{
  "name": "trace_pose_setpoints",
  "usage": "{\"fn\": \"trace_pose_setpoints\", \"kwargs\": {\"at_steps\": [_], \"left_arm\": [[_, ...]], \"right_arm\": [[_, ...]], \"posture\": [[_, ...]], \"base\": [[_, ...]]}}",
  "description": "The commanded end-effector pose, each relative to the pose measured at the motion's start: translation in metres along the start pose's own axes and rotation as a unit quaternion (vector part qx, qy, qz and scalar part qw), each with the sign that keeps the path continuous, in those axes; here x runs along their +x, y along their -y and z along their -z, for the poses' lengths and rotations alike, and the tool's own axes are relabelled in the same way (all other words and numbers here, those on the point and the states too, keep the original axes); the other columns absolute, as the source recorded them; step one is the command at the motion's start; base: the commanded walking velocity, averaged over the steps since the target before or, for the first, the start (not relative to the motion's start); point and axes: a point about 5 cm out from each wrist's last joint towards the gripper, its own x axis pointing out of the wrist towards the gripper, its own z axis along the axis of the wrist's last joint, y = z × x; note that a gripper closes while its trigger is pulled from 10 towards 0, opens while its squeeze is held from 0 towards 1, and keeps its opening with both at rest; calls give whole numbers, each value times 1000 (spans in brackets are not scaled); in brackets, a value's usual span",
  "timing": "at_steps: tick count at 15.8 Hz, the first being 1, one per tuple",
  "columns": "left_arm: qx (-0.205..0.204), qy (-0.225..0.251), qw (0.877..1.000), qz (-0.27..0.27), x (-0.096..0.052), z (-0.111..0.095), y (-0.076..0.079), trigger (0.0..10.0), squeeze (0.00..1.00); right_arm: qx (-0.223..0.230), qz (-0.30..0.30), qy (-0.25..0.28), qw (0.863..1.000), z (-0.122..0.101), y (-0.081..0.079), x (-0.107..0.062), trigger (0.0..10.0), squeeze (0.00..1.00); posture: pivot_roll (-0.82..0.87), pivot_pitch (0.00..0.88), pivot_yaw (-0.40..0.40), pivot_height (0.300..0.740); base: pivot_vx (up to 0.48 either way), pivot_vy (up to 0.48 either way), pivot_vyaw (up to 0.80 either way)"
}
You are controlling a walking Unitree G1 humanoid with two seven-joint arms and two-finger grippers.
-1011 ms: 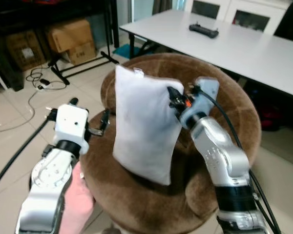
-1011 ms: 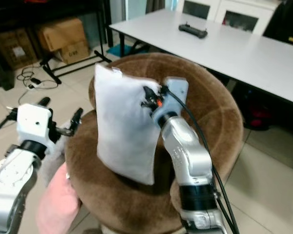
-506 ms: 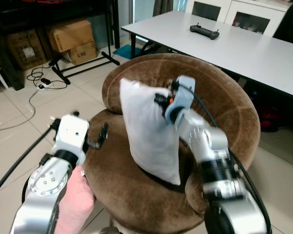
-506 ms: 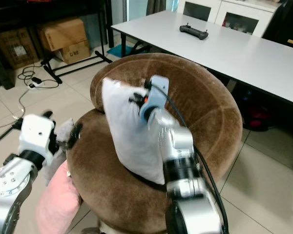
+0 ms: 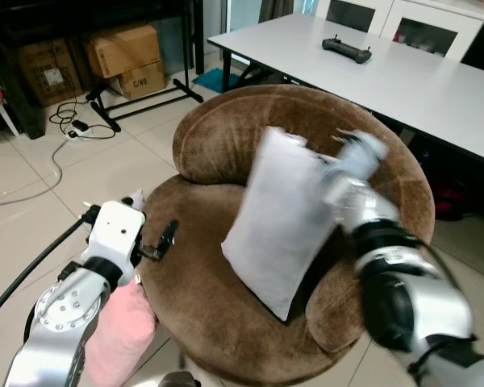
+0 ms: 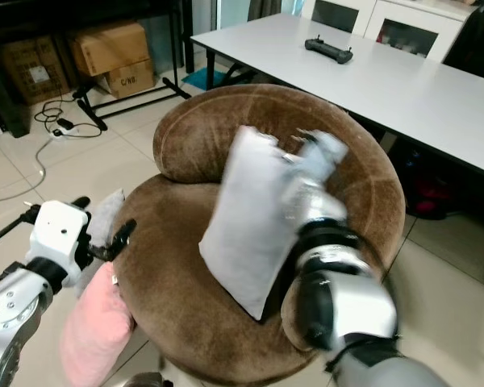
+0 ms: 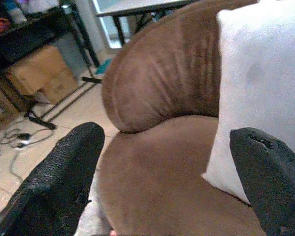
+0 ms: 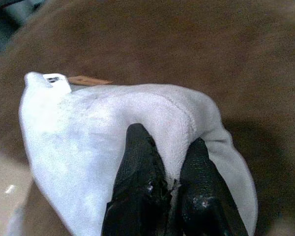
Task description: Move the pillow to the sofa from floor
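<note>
Black fingers of your right gripper (image 8: 169,184) are closed tight on a fold at the top edge of the pillow (image 5: 278,218), with the white cloth bunched between them. In the head views this arm is blurred, so you are moving it; the gripper is at the far right side of the pillow, close to the backrest.

White and soft, the pillow stands tilted on the brown sofa (image 5: 218,314). Its lower corner touches the seat and its upper part leans toward the backrest on the right.

Your left gripper (image 7: 162,172) hovers with fingers spread wide and holds nothing, at the near left edge of the seat, apart from the pillow. Just below it, a pink cushion (image 5: 117,343) lies against the sofa.

I judge that you are in the placing step, and the pillow is almost delivered. Next, let the pillow settle on the seat, then open the right fingers and pull the arm back gently, so the cloth does not follow the fingers.
</note>
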Motion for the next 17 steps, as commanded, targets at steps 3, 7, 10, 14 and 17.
{"fn": "trace_pose_setpoints", "kwargs": {"at_steps": [3,7,10,14,17], "left_arm": [[-20,21,997,74,-4,-11,9,10000,0],[-18,15,993,114,-6,-10,10,10000,0],[-20,10,992,126,-8,-9,13,10000,0],[-20,7,991,130,-11,-8,12,10000,0],[-18,5,991,129,-11,-8,11,10000,0]], "right_arm": [[56,107,66,991,-34,48,8,10000,0],[70,213,69,972,-29,99,8,10000,0],[84,220,35,971,1,108,6,10000,329],[105,178,28,978,21,110,-4,10000,1000],[86,136,53,986,19,105,-11,10000,1000]], "posture": [[200,0,-56,740],[189,0,-46,740],[189,0,-46,740],[187,0,-46,740],[184,0,-46,740]], "base": [[0,0,0],[0,0,0],[0,0,0],[0,0,0],[0,0,0]]}}
